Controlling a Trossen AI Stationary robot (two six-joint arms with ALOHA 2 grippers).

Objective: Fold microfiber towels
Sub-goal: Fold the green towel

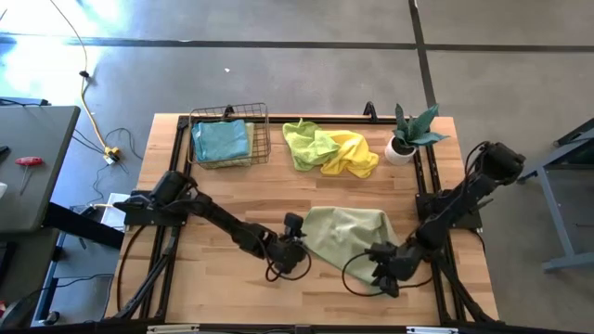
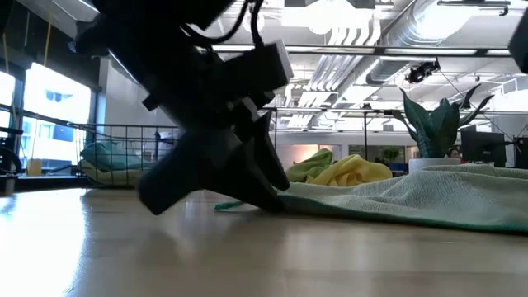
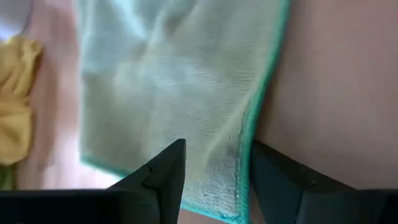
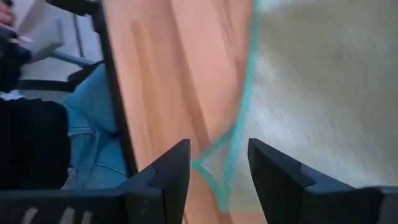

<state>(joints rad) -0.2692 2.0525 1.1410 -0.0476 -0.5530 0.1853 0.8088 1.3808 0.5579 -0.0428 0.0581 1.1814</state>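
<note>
A pale sage green towel [image 1: 348, 232] with a teal hem lies spread on the table. My left gripper [image 3: 214, 180] is open and low at its near left corner [image 2: 247, 202], one finger over the cloth and one beyond the hemmed edge. My right gripper [image 4: 217, 168] is open at the near right corner [image 4: 214, 171], and the hem shows between its fingers. A lime green towel [image 1: 306, 144] and a yellow towel [image 1: 353, 156] lie crumpled together at the far side. A light blue towel [image 1: 221, 141] lies in the wire basket [image 1: 263, 139]. My left gripper comes slanting down from the table's left, its fingers on either side of the towel's hemmed side edge [image 3: 245, 155] near the corner; I cannot tell whether they touch the cloth. My right gripper has the towel's corner hem [image 4: 211, 168] between its open fingers; I cannot tell whether they touch it.
A potted plant [image 1: 408, 137] stands at the far right corner. Black frame rails [image 1: 172, 186] run along the table's sides. Bare wood [image 1: 232, 195] lies left of the sage towel. A person's jeans [image 4: 87, 124] show beyond the table's edge in the right wrist view.
</note>
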